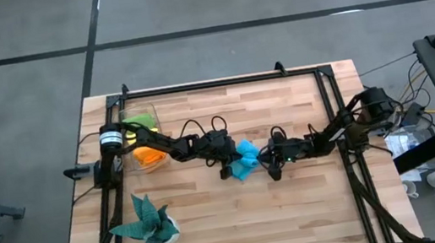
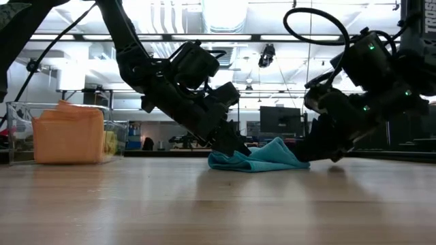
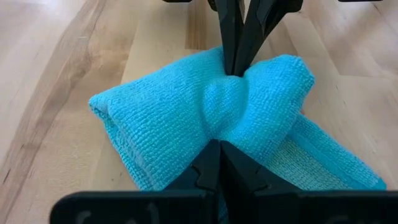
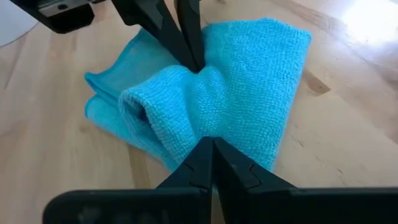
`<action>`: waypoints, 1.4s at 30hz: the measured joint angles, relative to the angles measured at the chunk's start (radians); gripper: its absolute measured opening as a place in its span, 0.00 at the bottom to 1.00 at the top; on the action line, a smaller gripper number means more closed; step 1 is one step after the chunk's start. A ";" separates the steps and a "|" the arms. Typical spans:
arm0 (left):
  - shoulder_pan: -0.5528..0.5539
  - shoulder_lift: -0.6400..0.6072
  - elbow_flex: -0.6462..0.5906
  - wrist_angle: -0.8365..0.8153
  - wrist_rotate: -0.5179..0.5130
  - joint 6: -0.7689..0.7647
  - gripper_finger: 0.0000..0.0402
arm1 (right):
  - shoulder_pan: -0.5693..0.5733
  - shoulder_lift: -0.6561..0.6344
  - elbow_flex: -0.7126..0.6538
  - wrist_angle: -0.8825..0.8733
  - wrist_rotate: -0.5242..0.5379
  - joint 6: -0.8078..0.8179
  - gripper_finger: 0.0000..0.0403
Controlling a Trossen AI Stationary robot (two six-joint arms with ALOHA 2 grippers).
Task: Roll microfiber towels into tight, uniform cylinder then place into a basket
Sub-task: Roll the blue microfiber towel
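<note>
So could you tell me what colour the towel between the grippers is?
Bright blue towel; the left wrist view shows it best.

Bright blue terry-weave microfiber towel [image 3: 186, 118], fine looped texture, plain. Orange folded cloth [image 2: 68, 136] inside clear see-through rectangular basket [image 1: 151, 114]; lime green and yellow cloth beside it. Light butcher-block wooden table [image 1: 240, 220], pale striped planks. Dark teal spiky-leaved plant [image 1: 142, 221], white pot. Black metal frame [image 1: 221, 83]. Both grippers' fingers [image 4: 186, 31] matte black.
</note>
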 joint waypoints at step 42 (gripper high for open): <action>0.000 0.000 -0.001 -0.001 0.000 -0.004 0.00 | 0.311 -0.142 0.404 -1.178 0.321 -0.085 0.38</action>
